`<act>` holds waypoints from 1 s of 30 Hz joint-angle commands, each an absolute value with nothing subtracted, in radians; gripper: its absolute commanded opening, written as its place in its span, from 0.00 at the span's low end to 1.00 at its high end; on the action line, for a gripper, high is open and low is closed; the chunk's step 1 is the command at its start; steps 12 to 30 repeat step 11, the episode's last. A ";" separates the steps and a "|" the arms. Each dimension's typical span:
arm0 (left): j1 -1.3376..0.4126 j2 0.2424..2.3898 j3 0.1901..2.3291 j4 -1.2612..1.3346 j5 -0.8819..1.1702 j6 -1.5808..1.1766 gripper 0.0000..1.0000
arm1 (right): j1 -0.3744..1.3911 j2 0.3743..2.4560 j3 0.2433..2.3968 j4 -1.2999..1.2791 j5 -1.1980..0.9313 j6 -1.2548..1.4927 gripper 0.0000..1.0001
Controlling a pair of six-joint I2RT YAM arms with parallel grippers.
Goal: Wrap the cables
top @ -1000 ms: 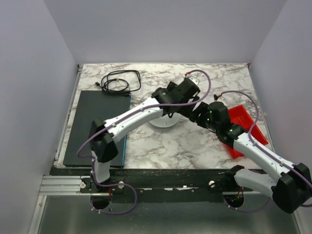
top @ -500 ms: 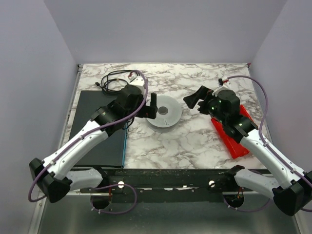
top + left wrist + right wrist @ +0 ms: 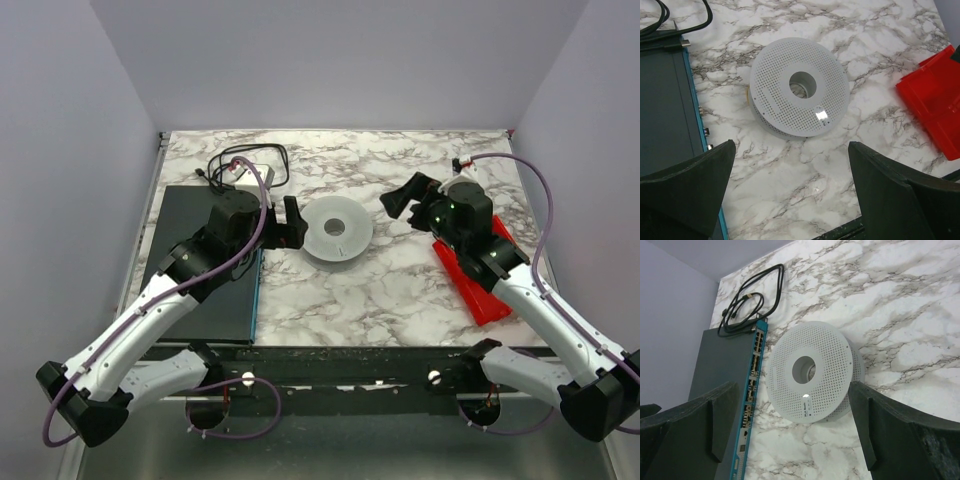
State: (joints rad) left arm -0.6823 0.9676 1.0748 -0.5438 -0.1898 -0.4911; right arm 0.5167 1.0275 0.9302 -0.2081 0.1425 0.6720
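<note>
A flat dark box (image 3: 195,260) with a teal edge lies just left of the left hand (image 3: 790,150), whose fingers are spread wide. Between both hands and touching neither, a round perforated grey plastic reel (image 3: 338,230) lies flat on the marbled worktop (image 3: 380,290). A sliver of pale tan wire (image 3: 747,94) shows at its rim. The right hand (image 3: 792,387) also gapes wide, with a shallow red tray (image 3: 485,285) behind it.

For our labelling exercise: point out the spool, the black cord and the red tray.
spool (image 3: 775,100), left wrist view, on the perforated top flange.
black cord (image 3: 218,160), top external view, on its loops.
red tray (image 3: 932,105), left wrist view, on its body.
</note>
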 commanded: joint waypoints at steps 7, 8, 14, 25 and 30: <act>-0.678 0.970 1.052 -0.500 -0.192 -0.529 0.99 | 0.515 1.006 0.909 -0.182 0.196 0.697 1.00; -0.678 0.964 1.048 -0.499 -0.194 -0.531 0.99 | 0.515 1.005 0.906 -0.182 0.198 0.696 1.00; -0.678 0.943 1.030 -0.487 -0.215 -0.545 0.99 | 0.515 1.003 0.903 -0.183 0.201 0.695 1.00; -0.678 0.943 1.030 -0.487 -0.215 -0.545 0.99 | 0.515 1.003 0.903 -0.183 0.201 0.695 1.00; -0.678 0.943 1.030 -0.487 -0.215 -0.545 0.99 | 0.515 1.003 0.903 -0.183 0.201 0.695 1.00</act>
